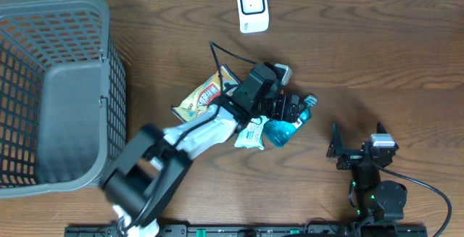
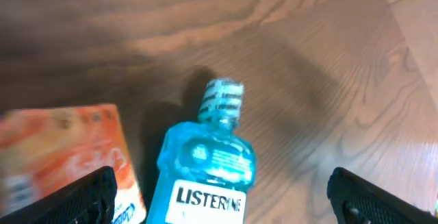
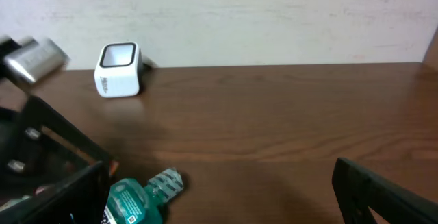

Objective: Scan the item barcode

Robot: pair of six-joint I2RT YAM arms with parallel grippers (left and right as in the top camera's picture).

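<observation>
I see the blue Listerine bottle [image 2: 205,162] lying flat on the table [image 1: 377,56], label up, striped cap pointing away from my left wrist camera; left tool [image 2: 229,196] sits right over the bottle, fingers spread wide on either side of it, neither one touching it, nothing gripped; an orange snack pack [image 2: 61,148] lies just beside the bottle, on the left in that view; overhead, a white-green packet [image 1: 252,132] touches the bottle's base end, a yellow snack bag [image 1: 201,98] lies further left of the bottle, partly under the left arm; right tool [image 1: 357,148] is well apart from the bottle, off to its right, raised above the table, fingers wide, holding nothing; right wrist view shows the bottle's cap end at bottom left; white scanner [image 1: 252,6] stands upright far beyond the bottle, at the table's back edge by the wall; grey mesh basket [image 1: 72,19] is far left of the bottle; I cannot tell what is inside it.
</observation>
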